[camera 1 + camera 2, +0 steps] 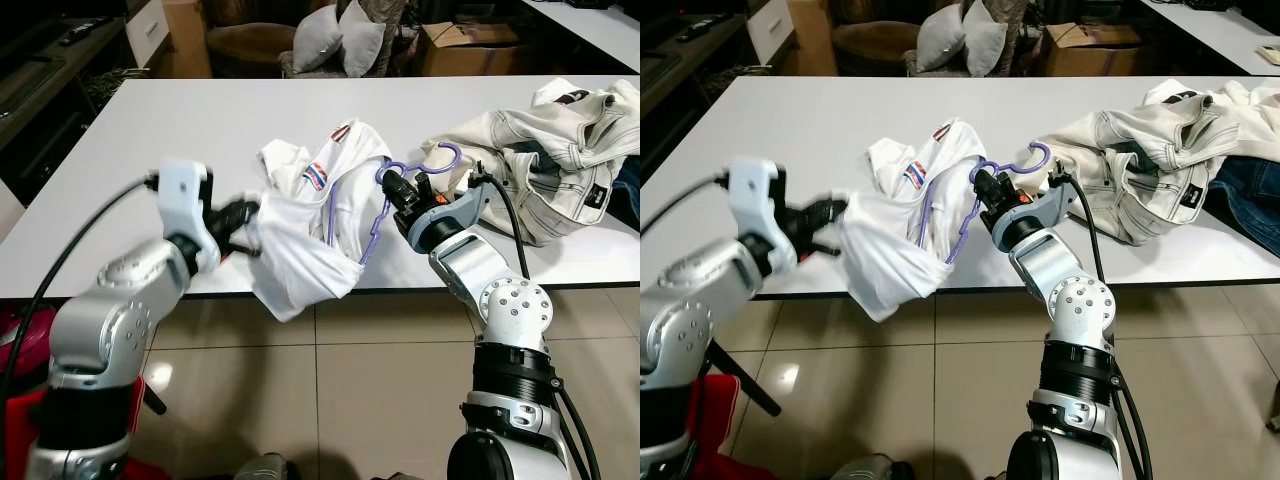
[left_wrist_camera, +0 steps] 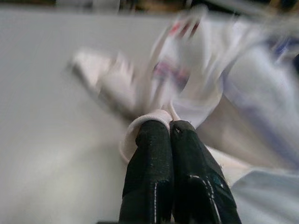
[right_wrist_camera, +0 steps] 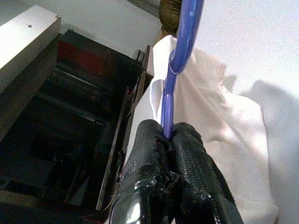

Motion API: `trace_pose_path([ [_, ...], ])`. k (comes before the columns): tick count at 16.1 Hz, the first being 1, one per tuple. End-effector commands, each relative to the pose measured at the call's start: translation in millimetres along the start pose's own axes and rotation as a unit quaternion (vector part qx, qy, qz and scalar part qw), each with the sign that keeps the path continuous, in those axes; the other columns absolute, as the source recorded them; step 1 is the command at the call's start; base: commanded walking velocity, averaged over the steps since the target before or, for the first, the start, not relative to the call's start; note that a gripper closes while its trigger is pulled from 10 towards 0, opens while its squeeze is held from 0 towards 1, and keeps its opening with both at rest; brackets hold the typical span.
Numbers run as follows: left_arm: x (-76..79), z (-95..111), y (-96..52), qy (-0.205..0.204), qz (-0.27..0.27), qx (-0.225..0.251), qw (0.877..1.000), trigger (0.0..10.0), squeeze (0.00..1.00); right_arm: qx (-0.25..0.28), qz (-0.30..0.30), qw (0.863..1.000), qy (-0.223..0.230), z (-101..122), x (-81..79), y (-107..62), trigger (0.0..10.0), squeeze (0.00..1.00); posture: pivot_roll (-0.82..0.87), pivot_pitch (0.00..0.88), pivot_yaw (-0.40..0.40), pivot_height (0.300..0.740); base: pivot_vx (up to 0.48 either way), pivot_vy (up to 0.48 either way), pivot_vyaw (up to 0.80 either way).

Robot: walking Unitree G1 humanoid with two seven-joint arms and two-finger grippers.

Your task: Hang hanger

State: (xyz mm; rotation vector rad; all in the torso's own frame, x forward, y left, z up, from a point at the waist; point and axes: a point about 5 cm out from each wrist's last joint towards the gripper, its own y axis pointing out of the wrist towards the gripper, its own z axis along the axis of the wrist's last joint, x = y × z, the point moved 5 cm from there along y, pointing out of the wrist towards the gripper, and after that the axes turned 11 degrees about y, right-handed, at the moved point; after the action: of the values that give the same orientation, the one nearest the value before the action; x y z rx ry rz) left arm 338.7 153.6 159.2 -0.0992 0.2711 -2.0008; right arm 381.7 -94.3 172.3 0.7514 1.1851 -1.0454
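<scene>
Big white rectangular table (image 1: 200, 130) spans the scene, w/ tan tiled floor (image 1: 330, 380) below its near edge. On the table's right side lies a crumpled cream denim jacket (image 1: 550, 150), w/ a bit of blue denim (image 1: 1250, 200) at the far right. Mid-table sits a white T-shirt w/ red-blue striped trim (image 1: 310, 220); part of it hangs past the table's near edge. A thin purple plastic hanger (image 1: 380, 205) is threaded into the shirt, hook (image 1: 445, 155) sticking out toward the jacket. Left gripper (image 1: 240, 225) is at the shirt's left side, above the table's near edge, 2 black fingers (image 2: 159, 158) pinched tight on a rolled white hem. Right gripper (image 1: 395, 185) is just right of the shirt, fingers (image 3: 187, 154) clamped on the hanger's purple bar, near the hook.
</scene>
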Motion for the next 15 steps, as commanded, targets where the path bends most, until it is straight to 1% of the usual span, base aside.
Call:
trace_pose_path([
  [1, -4.4, -21, -2.2, 0.009, 0.006, -0.041, 0.999, 10.0, 1.00, 0.007, 0.013, 1.000, -0.003, 3, -12.5, 3.5, 10.0, 0.00, -0.02, 0.000, 0.025, 0.740, 0.000, 0.000, 0.00],
  [2, -6.0, -30, -6.0, 0.019, 0.006, -0.056, 0.998, 10.0, 1.00, 0.012, 0.012, 1.000, -0.007, 6, -12.9, 3.5, 10.0, 0.00, -0.02, 0.000, 0.025, 0.740, 0.000, 0.000, 0.00],
  [3, -2.4, -33, -11.7, 0.016, -0.006, -0.058, 0.998, 10.0, 1.00, 0.019, 0.012, 1.000, -0.012, 12, -13.2, 2.8, 10.0, 0.00, -0.02, 0.000, 0.021, 0.740, 0.000, 0.000, 0.00],
  [4, 4.4, -34, -17.9, 0.007, -0.027, -0.055, 0.998, 10.0, 1.00, 0.020, 0.014, 0.999, -0.022, 16, -13.1, 1.8, 10.0, 0.00, -0.01, 0.000, 0.017, 0.740, 0.000, 0.000, 0.00],
  [5, 8.4, -37, -23.6, 0.005, -0.040, -0.060, 0.997, 10.0, 1.00, 0.022, 0.011, 0.999, -0.042, 20, -11.9, 1.4, 10.0, 0.00, -0.01, 0.000, 0.015, 0.740, 0.000, 0.000, 0.00],
  [6, 9.1, -42, -29.0, 0.003, -0.043, -0.065, 0.997, 10.0, 1.00, 0.028, 0.019, 0.999, -0.031, 25, -14.1, 1.2, 10.0, 0.00, -0.01, 0.000, 0.013, 0.740, 0.000, 0.000, 0.00],
  [8, 1.7, -43, -40.4, -0.010, -0.031, -0.053, 0.998, 10.0, 1.00, 0.036, 0.025, 0.998, -0.033, 34, -17.9, 1.2, 10.0, 0.00, -0.01, 0.000, 0.004, 0.740, 0.000, 0.000, 0.00],
  [9, 0.6, -41, -45.2, -0.015, -0.032, -0.042, 0.998, 10.0, 1.00, 0.036, 0.024, 0.999, -0.028, 36, -18.8, 1.2, 10.0, 0.00, -0.01, 0.000, 0.003, 0.740, 0.000, 0.000, 0.00],
  [10, -4.0, -36, -48.8, -0.014, -0.015, -0.025, 0.999, 10.0, 1.00, 0.032, 0.018, 0.998, -0.057, 37, -18.9, 0.3, 10.0, 0.00, -0.01, 0.000, 0.003, 0.740, 0.000, 0.000, 0.00],
  [11, -12.7, -29, -59.2, -0.015, 0.018, 0.008, 1.000, 10.0, 1.00, -0.003, 0.015, 0.993, -0.117, 30, -20.6, -2.6, 10.0, 0.00, 0.00, 0.000, -0.001, 0.740, 0.000, 0.000, 0.00],
  [12, -13.9, -29, -73.5, -0.029, 0.052, 0.025, 0.998, 10.0, 0.00, -0.052, 0.024, 0.977, -0.203, 17, -23.1, -12.7, 10.0, 0.00, 0.00, 0.000, -0.006, 0.740, 0.000, 0.000, 0.00],
  [13, -11.6, -30, -78.0, -0.033, 0.069, 0.031, 0.997, 10.0, 0.00, -0.071, 0.031, 0.971, -0.226, 11, -23.7, -18.2, 10.0, 0.00, 0.00, 0.000, -0.009, 0.740, 0.000, 0.000, 0.00],
  [14, -7.4, -33, -84.1, -0.035, 0.089, 0.033, 0.995, 10.0, 0.00, -0.093, 0.048, 0.963, -0.249, 3, -26.6, -25.6, 10.0, 0.00, 0.01, 0.000, -0.015, 0.740, 0.000, 0.000, 0.43],
  [15, -0.7, -38, -89.2, -0.031, 0.096, 0.026, 0.995, 10.0, 0.00, -0.110, 0.066, 0.955, -0.268, -3, -30.6, -31.1, 10.0, 0.00, 0.02, 0.000, -0.032, 0.740, 0.000, 0.000, 0.80],
])
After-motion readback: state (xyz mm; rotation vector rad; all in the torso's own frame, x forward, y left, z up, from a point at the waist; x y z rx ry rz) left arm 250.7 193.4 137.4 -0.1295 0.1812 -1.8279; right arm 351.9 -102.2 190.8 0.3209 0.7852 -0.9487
